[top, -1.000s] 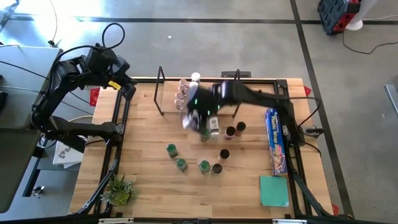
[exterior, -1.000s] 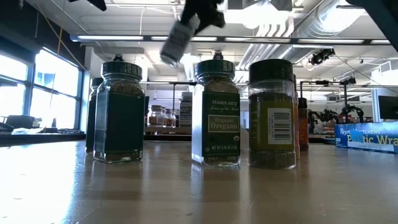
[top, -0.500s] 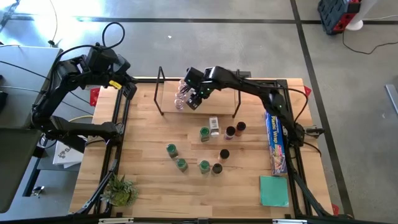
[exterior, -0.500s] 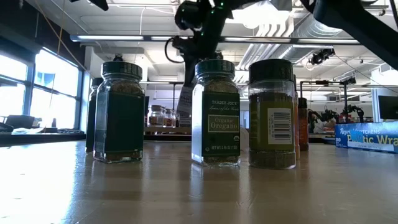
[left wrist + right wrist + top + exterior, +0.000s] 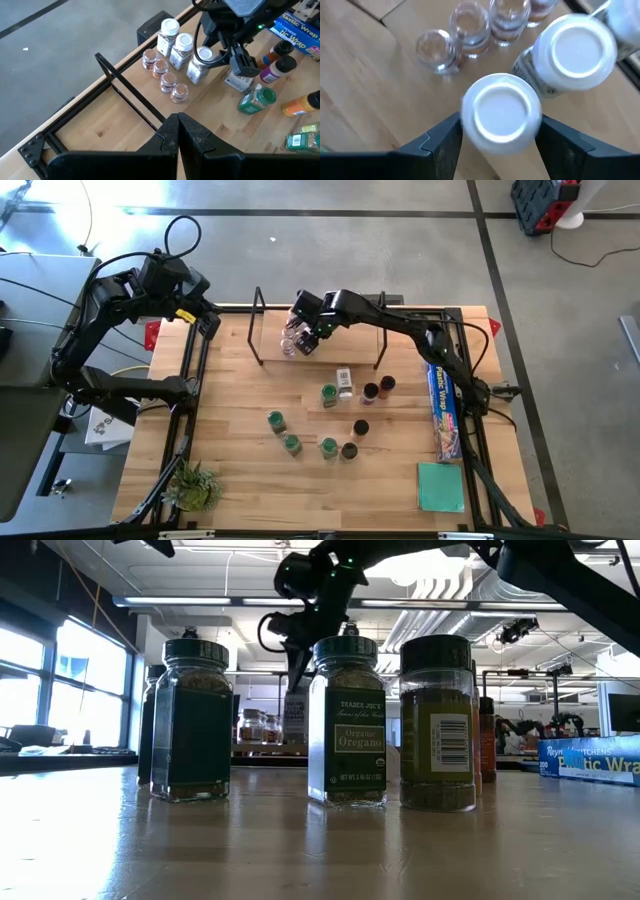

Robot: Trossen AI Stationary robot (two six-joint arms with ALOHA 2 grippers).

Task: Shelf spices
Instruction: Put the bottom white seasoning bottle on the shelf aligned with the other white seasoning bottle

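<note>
The worktop [image 5: 240, 470] is pale, matt butcher-block wood, and the shelf [image 5: 258, 330] has thin black metal wire uprights. The spices [image 5: 347, 720] stand in clear, glossy glass jars with paper labels; one white-topped jar [image 5: 501, 112] has a smooth plastic lid.

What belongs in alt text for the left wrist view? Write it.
The right gripper sits over a white-capped glass spice jar on the light wooden board, beside two more white-capped jars and four clear-topped pinkish jars. The left gripper, dark fingers shut, fills the foreground.
</note>
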